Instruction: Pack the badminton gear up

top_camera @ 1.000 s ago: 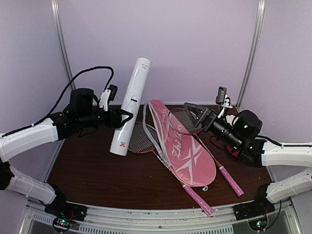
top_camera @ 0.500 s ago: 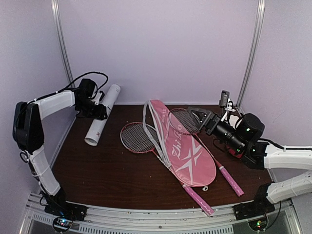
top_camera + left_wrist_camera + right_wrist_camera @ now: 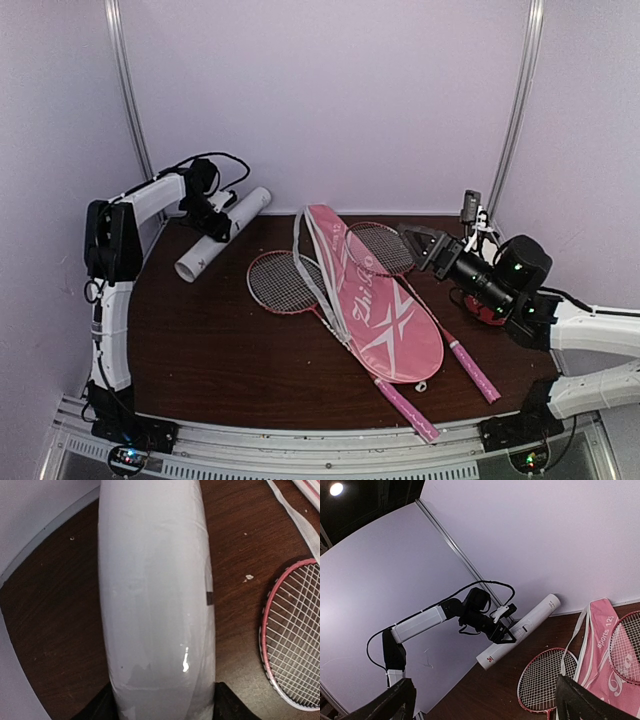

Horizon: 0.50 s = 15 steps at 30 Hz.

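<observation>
My left gripper (image 3: 216, 224) is shut on the long white tube (image 3: 222, 235), which slants low over the table's back left corner. In the left wrist view the tube (image 3: 155, 605) fills the middle, with a black finger (image 3: 100, 707) pressed to each side. The pink cover (image 3: 372, 300) lies mid-table with two red-framed racquets, one head (image 3: 283, 282) to its left and the other (image 3: 381, 248) over its back right edge. Their pink handles (image 3: 408, 408) point to the front right. My right gripper (image 3: 416, 243) hovers open over the back racquet head, holding nothing.
A red round dish (image 3: 484, 306) sits partly hidden under my right arm. The purple back wall and a metal post (image 3: 127, 90) stand close behind the tube. The cover's white strap (image 3: 292, 502) trails over the left racquet's head. Brown tabletop (image 3: 220, 350) shows at the front left.
My left arm swung the tube from upright near the table's middle back to the far left corner and laid it down to a slant. My right gripper drew slightly right.
</observation>
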Tool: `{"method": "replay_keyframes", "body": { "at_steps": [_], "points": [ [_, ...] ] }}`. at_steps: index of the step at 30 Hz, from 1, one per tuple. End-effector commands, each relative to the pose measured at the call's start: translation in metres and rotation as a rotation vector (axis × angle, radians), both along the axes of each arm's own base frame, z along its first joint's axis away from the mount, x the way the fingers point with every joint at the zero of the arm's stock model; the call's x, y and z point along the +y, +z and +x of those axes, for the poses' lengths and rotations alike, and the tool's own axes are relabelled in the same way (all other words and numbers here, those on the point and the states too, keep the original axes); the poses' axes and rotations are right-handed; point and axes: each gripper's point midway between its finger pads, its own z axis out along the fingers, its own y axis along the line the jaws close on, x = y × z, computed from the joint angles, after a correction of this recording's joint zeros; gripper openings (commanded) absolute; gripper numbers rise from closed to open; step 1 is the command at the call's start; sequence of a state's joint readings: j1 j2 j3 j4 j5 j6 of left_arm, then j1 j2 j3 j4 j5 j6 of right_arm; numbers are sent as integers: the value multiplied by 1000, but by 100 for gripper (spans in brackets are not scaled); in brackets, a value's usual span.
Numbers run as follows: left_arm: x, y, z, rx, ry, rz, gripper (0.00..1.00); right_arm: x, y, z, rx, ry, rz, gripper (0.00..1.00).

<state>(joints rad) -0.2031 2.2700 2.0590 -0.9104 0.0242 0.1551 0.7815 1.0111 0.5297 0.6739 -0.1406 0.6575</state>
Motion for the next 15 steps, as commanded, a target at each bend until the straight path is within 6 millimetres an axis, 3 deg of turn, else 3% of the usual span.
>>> {"method": "replay_keyframes", "body": {
  "at_steps": [1, 4, 10, 15],
  "points": [
    [11, -13, 8, 33, -57, 66, 23, -5, -12, -2, 19, 4, -55, 100],
    [14, -23, 12, 44, -58, 74, 31, -8, -21, 1, 47, -16, -105, 100],
    [16, -17, 17, 20, -56, 80, 59, -8, -36, 9, 104, -40, -229, 100],
    [16, -13, 19, 11, -53, 72, 70, -9, -58, 18, 178, -64, -372, 100]
  ]
}}
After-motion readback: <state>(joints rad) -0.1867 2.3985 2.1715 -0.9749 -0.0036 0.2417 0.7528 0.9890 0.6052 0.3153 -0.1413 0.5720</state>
